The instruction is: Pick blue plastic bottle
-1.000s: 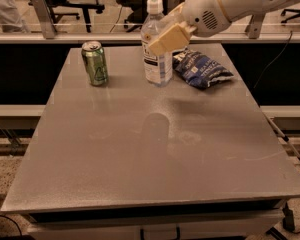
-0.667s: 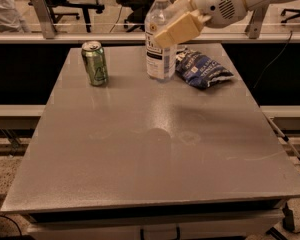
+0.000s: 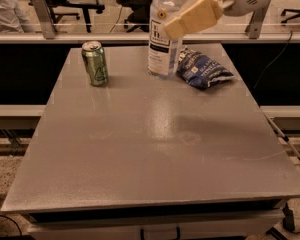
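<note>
The blue plastic bottle [image 3: 159, 44], clear with a white label with dark print, is upright at the back middle of the table; its cap is cut off by the top edge of the view. My gripper [image 3: 177, 15] reaches in from the upper right and is shut on the bottle's upper body. One tan finger [image 3: 194, 16] lies across the bottle's front and the other is hidden behind it. The bottle's base seems to hang just above the grey tabletop [image 3: 155, 149].
A green drink can [image 3: 95, 63] stands to the bottle's left. A dark blue crinkled snack bag [image 3: 204, 70] lies just right of the bottle. A rail and glass partition [image 3: 90, 36] run behind the table, with office chairs beyond.
The gripper has risen with the bottle in it. The bottle's top has moved up and out of view. The can and the bag have not moved.
</note>
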